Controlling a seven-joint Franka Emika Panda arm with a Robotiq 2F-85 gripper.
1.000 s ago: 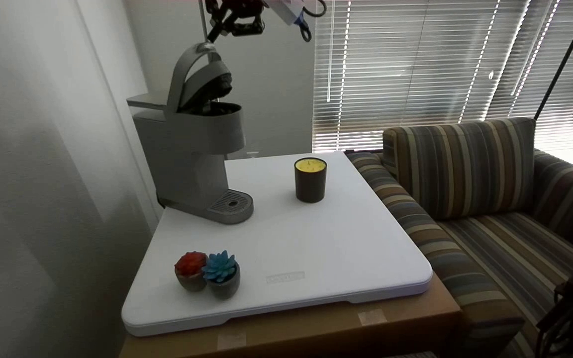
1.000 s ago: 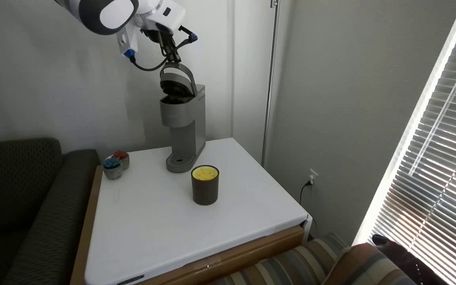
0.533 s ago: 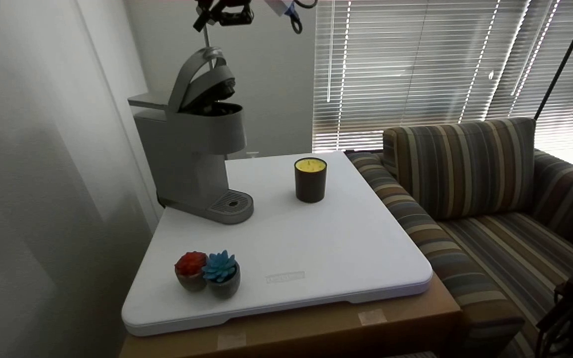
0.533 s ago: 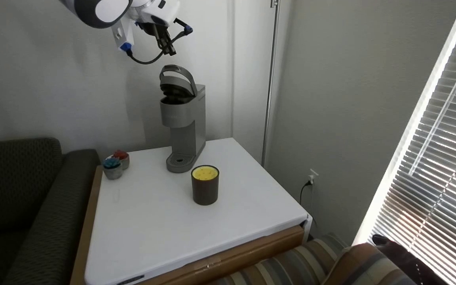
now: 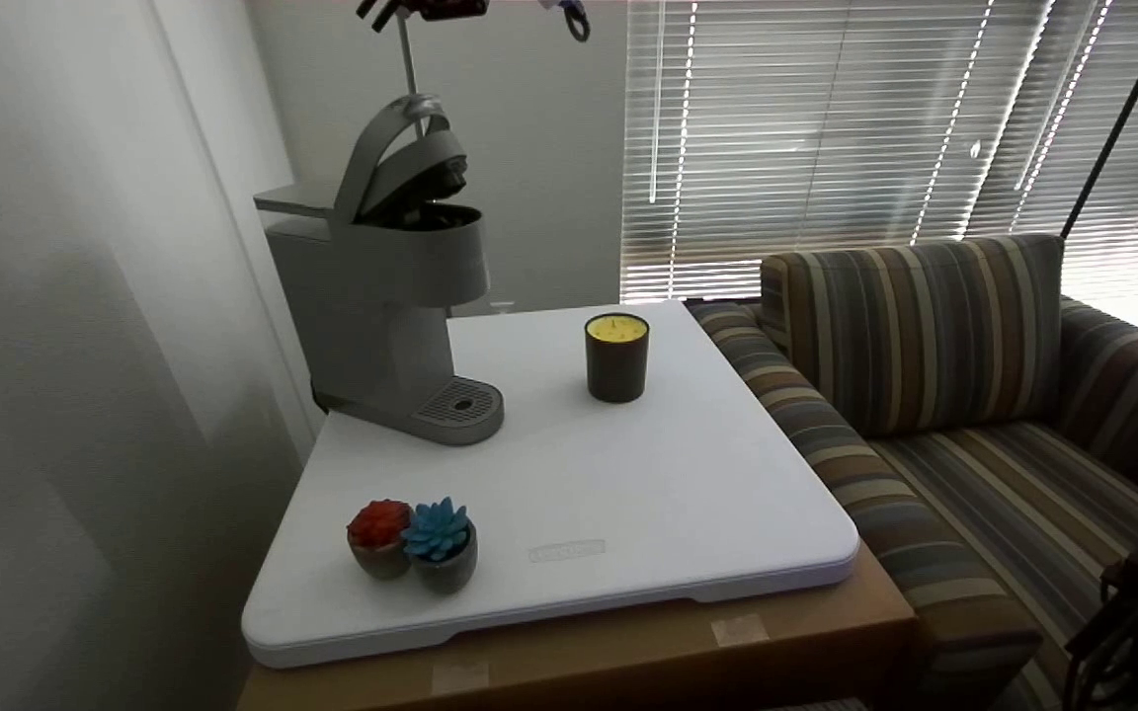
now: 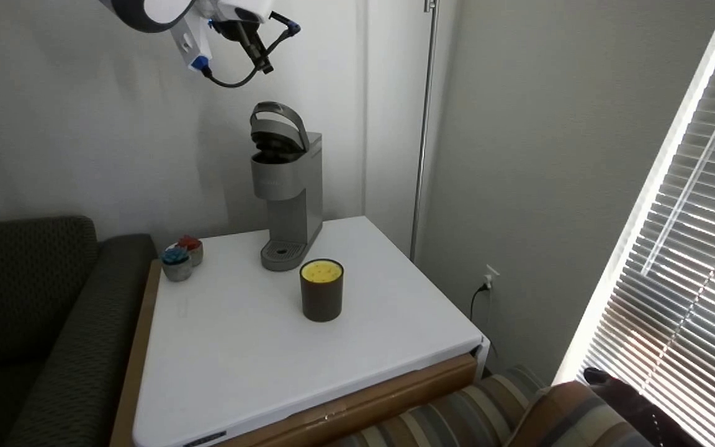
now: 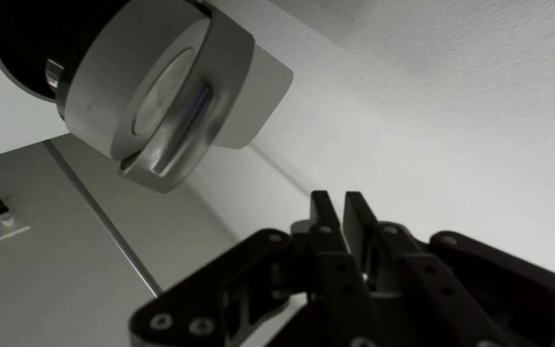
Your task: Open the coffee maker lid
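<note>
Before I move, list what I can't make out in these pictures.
Inside the coffee maker: details lost in shadow under the lid, wrist view.
Pincer: upper part cut off by the top edge, in an exterior view.
Red plant's pot: partly hidden by the blue plant, both exterior views.
Lettering on white tabletop: too faint to read, in an exterior view.
</note>
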